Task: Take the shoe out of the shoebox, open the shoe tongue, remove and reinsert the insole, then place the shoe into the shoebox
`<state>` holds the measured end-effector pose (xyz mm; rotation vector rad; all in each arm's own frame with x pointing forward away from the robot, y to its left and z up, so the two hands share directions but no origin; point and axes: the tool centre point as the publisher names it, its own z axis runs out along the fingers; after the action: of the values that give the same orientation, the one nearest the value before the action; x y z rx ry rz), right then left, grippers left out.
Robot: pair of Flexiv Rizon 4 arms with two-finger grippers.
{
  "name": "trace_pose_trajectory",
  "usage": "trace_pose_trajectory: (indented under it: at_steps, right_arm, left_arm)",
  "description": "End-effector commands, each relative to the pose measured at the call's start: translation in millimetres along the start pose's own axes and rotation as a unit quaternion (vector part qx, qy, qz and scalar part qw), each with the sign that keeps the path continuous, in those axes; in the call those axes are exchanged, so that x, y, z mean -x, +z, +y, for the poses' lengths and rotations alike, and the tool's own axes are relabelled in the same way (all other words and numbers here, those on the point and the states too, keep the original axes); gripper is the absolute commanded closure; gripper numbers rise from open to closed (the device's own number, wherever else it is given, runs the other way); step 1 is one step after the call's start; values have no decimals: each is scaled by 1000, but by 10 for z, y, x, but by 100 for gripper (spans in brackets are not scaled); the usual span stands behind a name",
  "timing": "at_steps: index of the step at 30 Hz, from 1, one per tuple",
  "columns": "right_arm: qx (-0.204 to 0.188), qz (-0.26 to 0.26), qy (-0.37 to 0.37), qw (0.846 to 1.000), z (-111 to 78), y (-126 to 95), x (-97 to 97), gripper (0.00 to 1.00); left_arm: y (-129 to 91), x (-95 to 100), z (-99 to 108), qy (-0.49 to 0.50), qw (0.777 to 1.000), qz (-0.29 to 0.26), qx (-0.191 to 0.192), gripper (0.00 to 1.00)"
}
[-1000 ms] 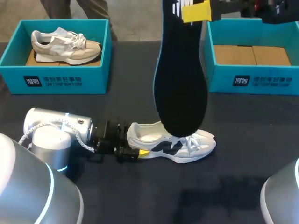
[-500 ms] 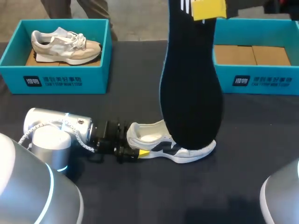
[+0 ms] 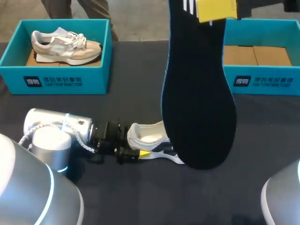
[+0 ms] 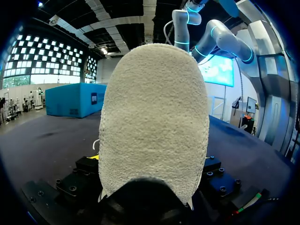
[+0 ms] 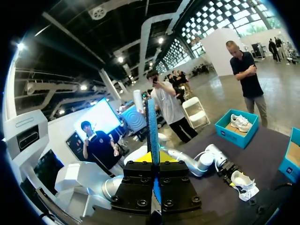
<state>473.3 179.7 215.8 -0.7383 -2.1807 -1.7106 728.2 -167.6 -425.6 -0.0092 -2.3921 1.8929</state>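
Note:
A white shoe with dark side marks (image 3: 146, 137) lies on its sole on the black table, its toe hidden behind the insole. My left gripper (image 3: 136, 151) sits low at its heel, and the fuzzy heel (image 4: 154, 122) fills the space between its wide-set fingers, which press it from both sides. High above the table, my right gripper (image 3: 216, 8) is shut on the heel end of the black insole (image 3: 199, 93), which hangs toe down over the shoe. In the right wrist view the insole (image 5: 152, 126) stands edge-on between the fingers, with the shoe (image 5: 243, 183) far below.
An open teal shoebox (image 3: 262, 80) with a bare cardboard floor stands at the back right. Another teal box (image 3: 56, 82) at the back left holds a beige shoe (image 3: 65, 46). My left arm's silver body (image 3: 56, 131) lies along the table's front left.
The right gripper has carried the insole to the right and closer to the camera, so it now hides the shoe's toe. The left arm and shoe have stayed put.

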Motion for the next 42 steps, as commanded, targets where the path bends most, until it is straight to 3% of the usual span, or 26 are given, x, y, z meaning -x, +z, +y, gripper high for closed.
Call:
trace_pose_trajectory:
  at_steps: [1, 12, 21, 35, 37, 38, 42]
  right_arm:
    - [-4, -23, 1, 1000, 122, 53, -92, 100]
    - [7, -11, 15, 1000, 220, 49, -97, 100]
    - [11, 6, 13, 1000, 124, 98, 38, 100]
    - [12, 6, 20, 1000, 125, 99, 49, 100]
    - [12, 6, 20, 1000, 125, 99, 49, 100]
    - [12, 6, 20, 1000, 125, 99, 49, 100]
    - [12, 6, 20, 1000, 125, 99, 49, 100]
  left_arm:
    - [7, -6, 2, 0, 1000, -1, 0, 100]
    - [7, -6, 2, 0, 1000, -1, 0, 100]
    - [7, -6, 2, 0, 1000, -1, 0, 100]
    - [-14, 27, -51, 3, 1000, 0, -5, 100]
    - [-34, 44, -82, 1, 1000, 2, -6, 42]
    - [-46, 48, -89, 2, 1000, 3, -6, 0]
    - [-119, 33, -134, -2, 1000, -1, -12, 0]
